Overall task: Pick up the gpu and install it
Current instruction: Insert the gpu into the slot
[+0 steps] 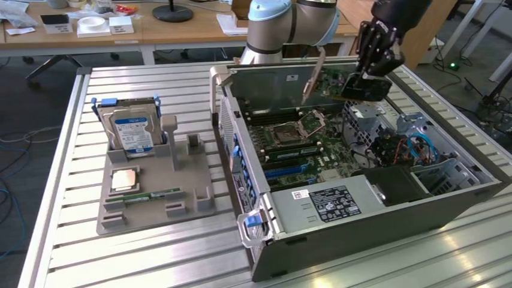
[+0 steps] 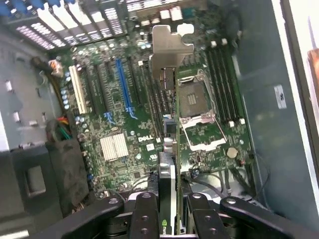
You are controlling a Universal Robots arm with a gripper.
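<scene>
Because the card must meet its slot edge-first, the pincer [image 1: 375, 67] is clamped on the gpu [image 1: 361, 89] and holds it on edge, with the silver bracket [image 2: 169, 47] at the end far from the pincer. In the exterior view the gpu hangs at about 1 o'clock from the centre of the open computer case [image 1: 336, 240]. It appears unseated above the motherboard [image 2: 119, 144]. The parts tray [image 1: 152, 210] sits on the surface [image 1: 144, 258] at the case's 9 o'clock, outside the working area.

In the wrist view the gpu [image 2: 168, 164] shows edge-on, so its faces are hidden, and one end is cut off at the picture's border between the fingers [image 2: 144, 214] of the gripper [image 2: 172, 201]. In the exterior view the gripper [image 1: 376, 63] covers part of the gpu [image 1: 360, 88], and the print on the black label [image 1: 334, 203] is too small to read.
</scene>
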